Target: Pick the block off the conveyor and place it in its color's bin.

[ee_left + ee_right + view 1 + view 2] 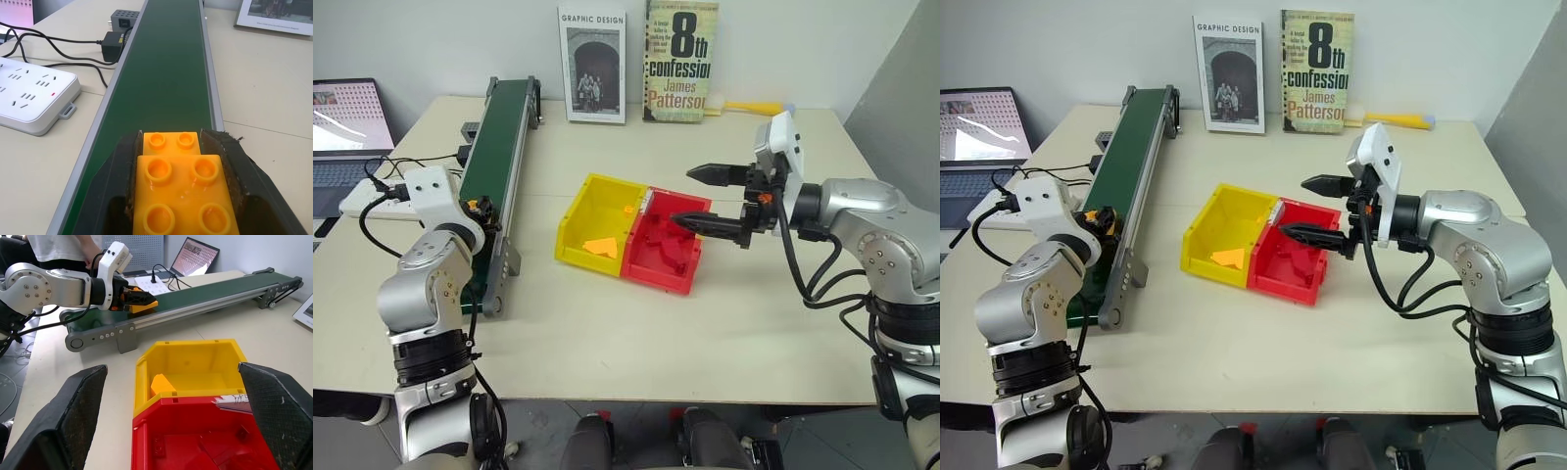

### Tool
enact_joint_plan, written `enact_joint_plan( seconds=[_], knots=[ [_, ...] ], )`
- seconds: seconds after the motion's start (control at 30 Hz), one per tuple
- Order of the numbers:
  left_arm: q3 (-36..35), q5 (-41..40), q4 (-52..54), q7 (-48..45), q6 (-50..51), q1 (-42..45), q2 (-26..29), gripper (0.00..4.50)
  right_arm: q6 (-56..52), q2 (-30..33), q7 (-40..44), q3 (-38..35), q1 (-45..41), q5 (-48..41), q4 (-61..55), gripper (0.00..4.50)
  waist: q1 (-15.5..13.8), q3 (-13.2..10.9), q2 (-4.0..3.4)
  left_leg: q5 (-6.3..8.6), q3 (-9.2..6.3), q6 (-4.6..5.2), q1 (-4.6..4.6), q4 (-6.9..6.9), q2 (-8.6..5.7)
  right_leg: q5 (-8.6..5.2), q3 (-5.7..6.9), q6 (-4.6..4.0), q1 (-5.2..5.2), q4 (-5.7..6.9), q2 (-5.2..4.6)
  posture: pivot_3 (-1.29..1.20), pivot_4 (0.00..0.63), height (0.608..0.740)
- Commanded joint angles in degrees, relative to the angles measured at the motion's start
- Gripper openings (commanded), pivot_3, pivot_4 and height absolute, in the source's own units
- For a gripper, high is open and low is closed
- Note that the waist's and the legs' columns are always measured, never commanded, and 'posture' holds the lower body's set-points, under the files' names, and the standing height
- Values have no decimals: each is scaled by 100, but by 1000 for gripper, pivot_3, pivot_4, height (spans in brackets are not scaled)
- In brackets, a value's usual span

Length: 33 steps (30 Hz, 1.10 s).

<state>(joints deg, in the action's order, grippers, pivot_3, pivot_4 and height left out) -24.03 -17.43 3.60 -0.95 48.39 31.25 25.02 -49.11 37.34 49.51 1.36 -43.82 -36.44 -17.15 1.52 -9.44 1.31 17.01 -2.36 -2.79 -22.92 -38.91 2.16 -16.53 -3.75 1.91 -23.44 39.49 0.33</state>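
The left gripper (183, 196) is positioned over the near end of the conveyor (499, 147), with its two black fingers (120, 191) clamping the block (180, 186) from both sides. The block, a yellow-orange studded piece, is sitting between the fingers just above the dark green belt, as the left wrist view shows; in the right wrist view it is projecting from the left gripper above the belt.

The right gripper (705, 199) is hovering over the red bin (661, 245), pointing toward the robot's left, with its fingers (710, 174) spread wide apart and gripping nothing.

The bin (582, 220), yellow and open-fronted, is standing on the worktop (705, 323) joined to the red bin on its right side, well apart from the conveyor. A flat orange-yellow triangular piece (600, 246) is lying inside the yellow bin.

A white power strip (29, 98) with black cables is lying on the worktop beside the conveyor's left rail. Two books (636, 61) are standing upright against the wall at the far edge of the worktop. A laptop (347, 127) is sitting at the far left.
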Motion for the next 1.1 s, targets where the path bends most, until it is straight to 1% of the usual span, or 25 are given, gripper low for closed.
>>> enact_joint_plan(
  seconds=[0.03,0.13,0.23,0.4,0.53,0.57,0.6,0.73,0.77,0.83,0.87,0.93,1.0,1.03,1.1],
  knots=[
    [299,-188,183,-434,-141,583,115,1530,223,384,-63,57,-114,464,-101,4500,-31,-1,2,0,-3,0,-3,-2,-3,0,7,0,1,-2,-1,0,150,740],
    [699,-220,163,-862,-172,821,111,1530,222,559,-58,80,-37,595,-144,4500,-57,-1,2,-1,-1,-1,-1,-2,-23,0,14,0,10,-9,-14,0,150,740],
    [1401,-334,103,-1645,-171,1060,83,1530,8,711,-121,-73,80,498,-451,4500,-50,-1,2,-5,-4,-8,-1,0,-33,0,5,1,11,-17,-26,0,150,740],
    [2203,-307,49,-2492,-187,993,187,1530,-307,763,-279,-220,154,322,-851,4500,-21,-1,2,-12,-5,-21,-4,0,-42,0,0,1,12,-28,-30,0,150,740],
    [2461,-209,-158,-2759,-337,900,157,1530,-548,748,-431,-335,229,155,-1141,4500,26,-1,1,-11,-10,-17,-1,1,-41,0,-1,1,13,-25,-28,0,150,740],
    [2508,-150,-247,-2795,-431,891,154,1880,-588,747,-467,-347,242,130,-1185,4500,31,-1,1,-6,-13,-9,0,1,-41,0,-1,1,13,-24,-27,0,150,740],
    [2512,-136,-331,-2832,-508,894,128,2090,-624,747,-496,-359,252,112,-1217,4500,31,-1,1,-1,-15,1,0,1,-41,0,0,1,13,-23,-27,0,150,740],
    [2519,-79,-611,-2940,-735,1012,50,2731,-692,781,-604,-413,287,72,-1249,4500,13,-2,1,-1,-20,3,-1,0,-43,0,3,1,13,-23,-27,0,150,740],
    [2499,-77,-670,-2964,-761,1063,51,2956,-701,794,-620,-428,298,65,-1249,4500,11,-2,1,-1,-21,3,-1,-1,-44,0,4,1,15,-24,-28,0,150,740],
    [2446,-85,-725,-2998,-785,1137,87,3217,-690,807,-648,-441,307,76,-1231,4500,10,-2,1,-1,-22,4,-3,-1,-45,0,4,1,15,-27,-28,0,150,740],
    [2422,-87,-736,-3024,-797,1159,123,3437,-682,807,-670,-446,307,84,-1213,4500,10,-2,1,-1,-22,4,-4,-1,-45,0,5,1,15,-27,-29,0,150,740],
    [2356,-102,-703,-3141,-785,1173,278,3803,-632,794,-680,-440,314,105,-1134,4500,10,-2,1,-1,-23,4,-4,0,-45,0,6,1,15,-28,-29,0,150,740],
    [2307,-136,-615,-3290,-725,1160,467,4271,-553,784,-663,-423,344,149,-1037,4500,21,-2,1,-1,-23,4,-3,0,-45,0,6,1,15,-28,-28,0,150,740],
    [2287,-173,-520,-3429,-661,1129,632,4450,-510,775,-645,-423,373,165,-968,4500,29,-2,1,-1,-22,4,-2,0,-45,0,4,1,15,-27,-28,0,150,740],
    [2205,-268,-237,-3923,-532,960,1232,4492,-353,811,-536,-380,475,255,-755,4500,30,-2,0,-1,-23,4,-2,-1,-43,0,5,1,15,-25,-27,0,150,740]
  ],
)
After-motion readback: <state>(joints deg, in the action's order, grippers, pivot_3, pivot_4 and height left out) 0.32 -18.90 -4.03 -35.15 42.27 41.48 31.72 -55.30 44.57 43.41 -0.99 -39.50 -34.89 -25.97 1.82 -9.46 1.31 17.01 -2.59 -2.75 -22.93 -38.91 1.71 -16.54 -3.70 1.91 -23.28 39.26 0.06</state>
